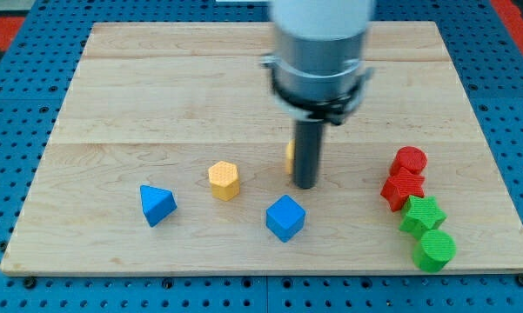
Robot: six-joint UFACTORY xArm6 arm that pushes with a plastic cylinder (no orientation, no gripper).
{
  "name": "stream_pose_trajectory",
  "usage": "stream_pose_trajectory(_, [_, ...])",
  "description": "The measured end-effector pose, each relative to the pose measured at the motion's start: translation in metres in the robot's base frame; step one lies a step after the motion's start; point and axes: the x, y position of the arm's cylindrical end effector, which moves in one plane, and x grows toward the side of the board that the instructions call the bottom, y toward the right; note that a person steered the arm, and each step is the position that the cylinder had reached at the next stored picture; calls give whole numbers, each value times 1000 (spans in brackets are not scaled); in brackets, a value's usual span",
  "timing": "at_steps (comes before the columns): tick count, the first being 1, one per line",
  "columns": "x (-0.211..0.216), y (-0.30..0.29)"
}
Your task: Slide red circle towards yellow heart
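Note:
The red circle (410,160) sits at the view's right, touching a red star (402,189) just below it. A yellow block (290,155), likely the yellow heart, is mostly hidden behind my rod; only its left edge shows. My tip (305,185) rests on the board right beside that yellow block, about 120 px to the left of the red circle. A yellow hexagon (224,180) lies further left.
A green star (421,214) and a green circle (435,249) sit below the red star near the board's right edge. A blue cube (285,217) lies below my tip. A blue triangle (157,204) lies at the lower left.

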Motion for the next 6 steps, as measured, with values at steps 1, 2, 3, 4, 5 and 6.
stream_pose_trajectory(1, [-47, 13])
stream_pose_trajectory(2, [-69, 132])
stream_pose_trajectory(3, [-48, 205])
stream_pose_trajectory(4, [-15, 188])
stream_pose_trajectory(5, [-5, 137])
stream_pose_trajectory(6, [-29, 90])
